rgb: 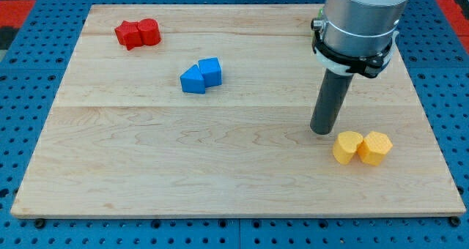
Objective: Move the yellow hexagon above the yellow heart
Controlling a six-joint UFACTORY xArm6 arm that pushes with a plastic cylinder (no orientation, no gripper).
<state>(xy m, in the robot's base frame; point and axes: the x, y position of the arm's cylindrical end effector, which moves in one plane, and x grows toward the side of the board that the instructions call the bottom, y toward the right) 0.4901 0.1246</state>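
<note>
My tip [321, 130] carries no jaws to open or close — it is a plain dark rod standing upright on the wooden board [220, 168], holding nothing, and whether it touches anything cannot be said for sure, though it seems to stand just clear of the nearest block. That nearest block is the yellow heart [347, 147], just beside the tip toward the view's lower right. Touching the heart on its right side is the yellow hexagon [374, 147], so the two yellows sit as a pair side by side near the board's lower right corner, with the heart between my tip and the hexagon. That is the relation that matters: the hexagon lies to the view's right of the tip, on the far side of the heart, and it needs to end up toward the view's top from the heart. I judge the tip would have to go round the pair — likely to the hexagon's lower right — to push it up and then left without dragging the heart along. Farther out, a blue pair [201, 75] rests left of centre, and a red pair [138, 34] near the upper left corner, both well apart from the work.
</note>
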